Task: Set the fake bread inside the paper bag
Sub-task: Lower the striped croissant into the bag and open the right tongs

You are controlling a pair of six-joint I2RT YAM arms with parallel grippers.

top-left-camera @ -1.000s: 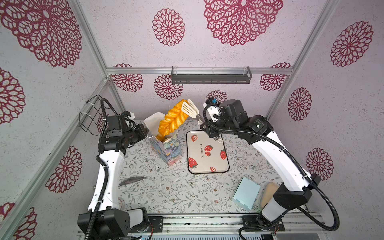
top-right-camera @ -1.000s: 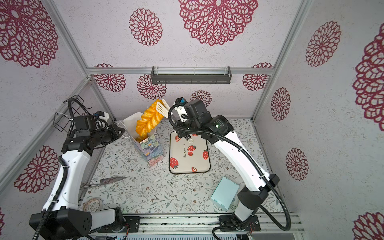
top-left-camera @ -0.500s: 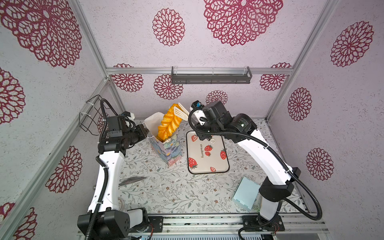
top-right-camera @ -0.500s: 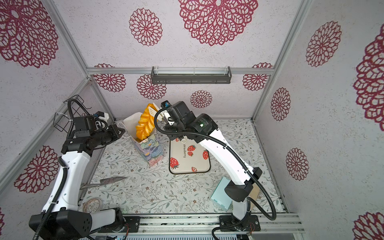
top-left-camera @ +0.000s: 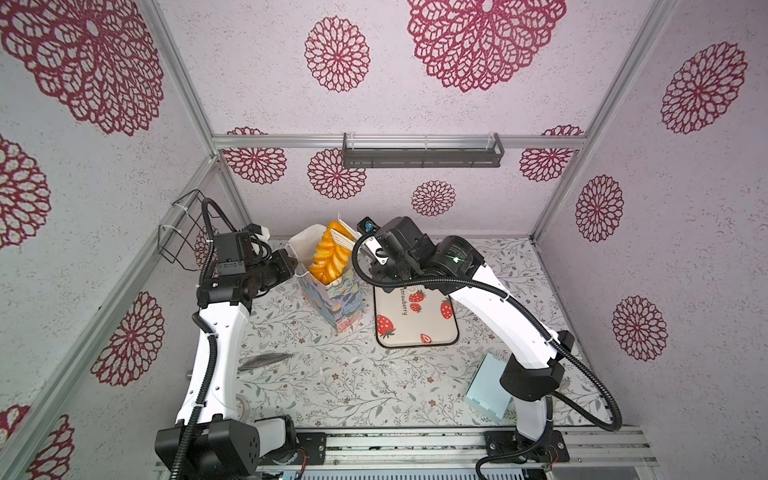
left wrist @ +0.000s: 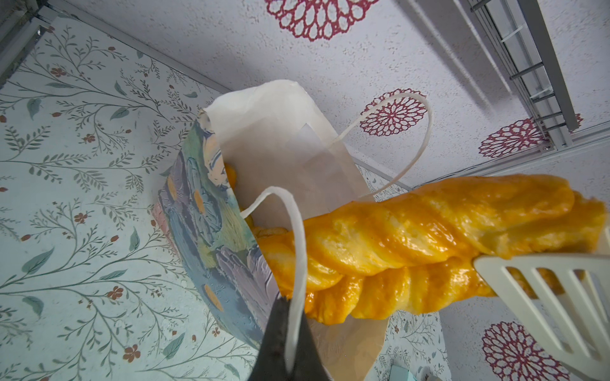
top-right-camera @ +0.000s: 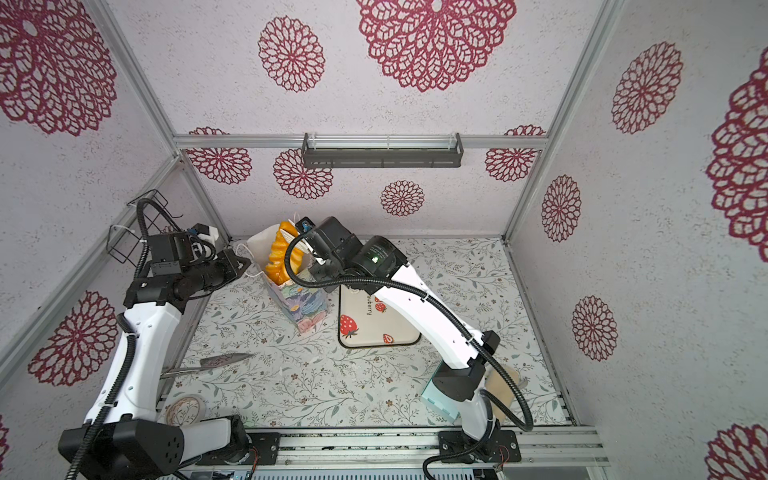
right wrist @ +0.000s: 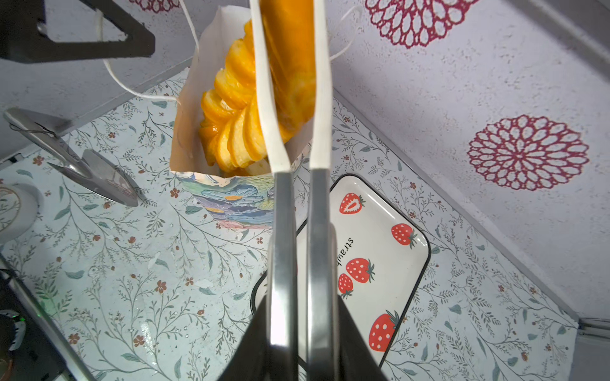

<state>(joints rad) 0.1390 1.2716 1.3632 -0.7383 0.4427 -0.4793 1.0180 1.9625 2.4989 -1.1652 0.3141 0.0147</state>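
The paper bag (top-left-camera: 337,305) (top-right-camera: 305,309) (right wrist: 231,194) stands upright at the back of the table, its mouth open. A long braided golden loaf of fake bread (top-left-camera: 328,257) (top-right-camera: 279,259) (left wrist: 429,250) (right wrist: 237,125) stands with its lower end inside the bag and its upper end sticking out. White-tipped metal tongs (right wrist: 283,231) (left wrist: 544,290) straddle that upper end, and my right gripper (top-left-camera: 368,251) (right wrist: 298,316) is shut on the tongs' arms. My left gripper (top-left-camera: 293,264) (top-right-camera: 247,262) (left wrist: 292,330) is shut on the bag's white cord handle (left wrist: 298,237). More orange bread (left wrist: 231,174) shows deep in the bag.
A strawberry-print tray (top-left-camera: 419,328) (right wrist: 379,237) lies right of the bag. A light blue box (top-left-camera: 488,388) and a beige flat piece (top-right-camera: 505,386) sit front right. A metal server (top-left-camera: 262,360) (right wrist: 99,181) and a tape roll (top-right-camera: 185,409) lie front left. A wire basket (top-left-camera: 178,232) hangs on the left wall.
My right arm has swung left and down with the tongs; the loaf has gone from tilted above the bag to nearly upright with its lower end inside. The left gripper has stayed put.
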